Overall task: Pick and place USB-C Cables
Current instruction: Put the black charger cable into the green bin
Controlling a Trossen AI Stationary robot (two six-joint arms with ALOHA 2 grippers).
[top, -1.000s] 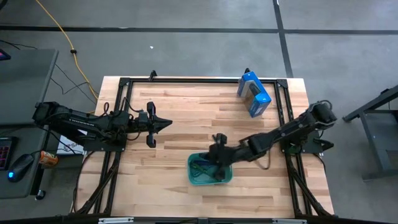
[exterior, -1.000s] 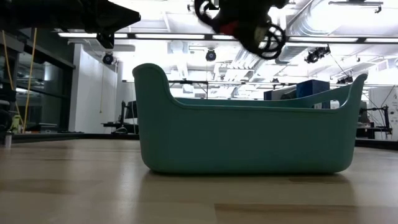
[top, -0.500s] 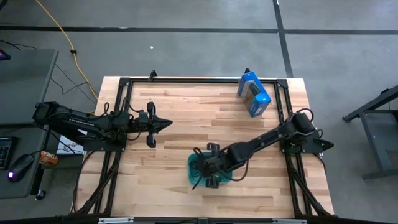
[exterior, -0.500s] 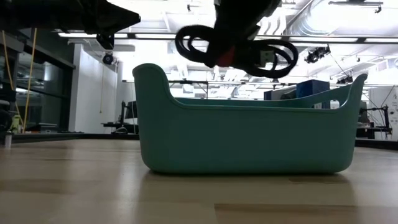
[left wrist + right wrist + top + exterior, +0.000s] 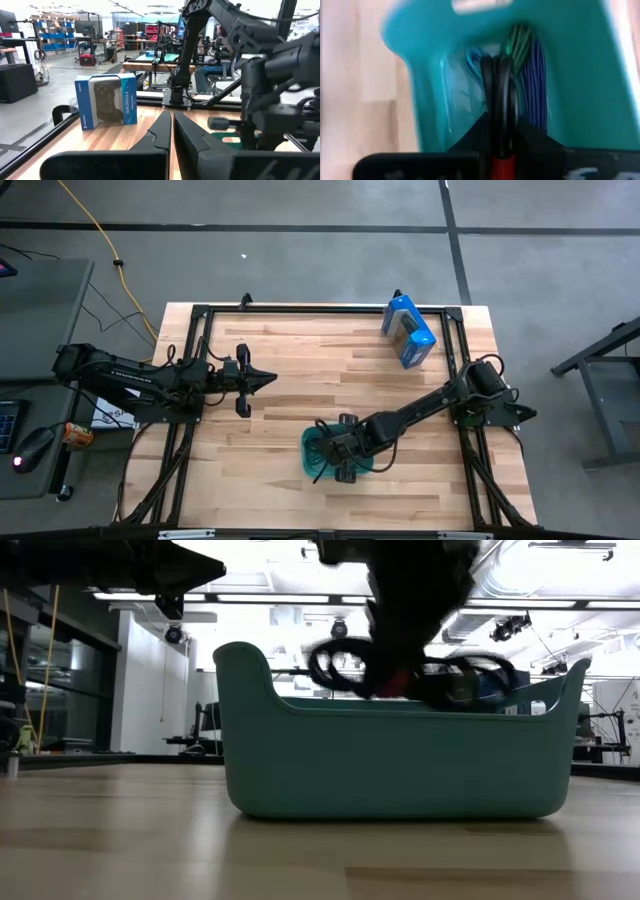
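Note:
The teal tub (image 5: pixel 312 467) stands on the near middle of the table and fills the low view (image 5: pixel 400 760). My right gripper (image 5: pixel 341 459) hangs over it, shut on the red-and-black cable (image 5: pixel 410 677). Inside the tub lie a green cable (image 5: pixel 517 42), a purple-blue cable (image 5: pixel 537 80) and a teal cable (image 5: pixel 472 57), seen past the held black loops (image 5: pixel 497 90). My left gripper (image 5: pixel 270 379) is shut and waits above the table's left middle (image 5: pixel 172 116). My right gripper pinches the red-and-black cable between its two fingers (image 5: pixel 476 134), at the red part (image 5: pixel 500 167) of the bundle. It comes from above, pointing down into the tub. The black loops (image 5: pixel 498 75) reach out past the fingertips. The bundle hangs at about rim height (image 5: pixel 345 670).
A blue box (image 5: pixel 408 330) lies at the table's far right corner, also seen in the left wrist view (image 5: pixel 106 100). A black metal frame (image 5: pixel 200 315) runs along the table's edges. Bare wood lies between the two arms and near the tub.
My right gripper has moved slightly toward the table's near edge, over the tub, and down. The red-and-black cable has come down with it from well above the tub to about rim height. The gripper has stayed shut on it.

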